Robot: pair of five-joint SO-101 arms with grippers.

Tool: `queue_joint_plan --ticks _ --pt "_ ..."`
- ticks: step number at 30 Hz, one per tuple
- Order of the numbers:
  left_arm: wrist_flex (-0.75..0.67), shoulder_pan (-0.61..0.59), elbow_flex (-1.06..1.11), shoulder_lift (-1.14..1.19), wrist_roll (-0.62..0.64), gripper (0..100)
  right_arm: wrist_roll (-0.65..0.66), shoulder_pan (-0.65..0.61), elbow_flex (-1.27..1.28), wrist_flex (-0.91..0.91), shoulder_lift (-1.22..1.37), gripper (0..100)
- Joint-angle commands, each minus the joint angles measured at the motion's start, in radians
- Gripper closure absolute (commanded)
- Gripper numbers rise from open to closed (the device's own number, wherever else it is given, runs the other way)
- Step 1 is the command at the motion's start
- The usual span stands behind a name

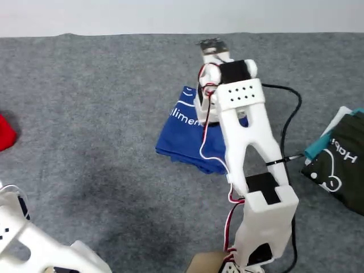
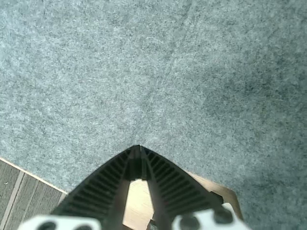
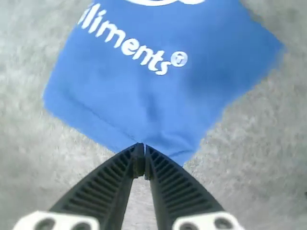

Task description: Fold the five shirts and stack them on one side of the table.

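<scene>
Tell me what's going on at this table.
The right arm hangs over a folded blue shirt on the felt table, jaws shut, tips at the shirt's edge. The left arm sits at its near corner, jaws shut over bare felt. A dark shirt lies on teal cloth at one side; a red cloth at the other.
</scene>
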Motion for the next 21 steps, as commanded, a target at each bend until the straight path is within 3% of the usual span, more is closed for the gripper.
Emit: queue_joint_plan --ticks 1,11,21 --pt "0.002 0.006 -0.004 -0.017 -0.009 100 -0.112 0.050 -0.051 0.036 -0.008 91.6" --pt "0.002 0.006 -0.004 -0.017 -0.009 100 -0.141 0.033 -0.057 0.033 0.156 67.9" --pt "0.002 0.006 -0.004 -0.017 -0.009 100 -0.135 0.002 -0.057 -0.114 0.272 65.3"
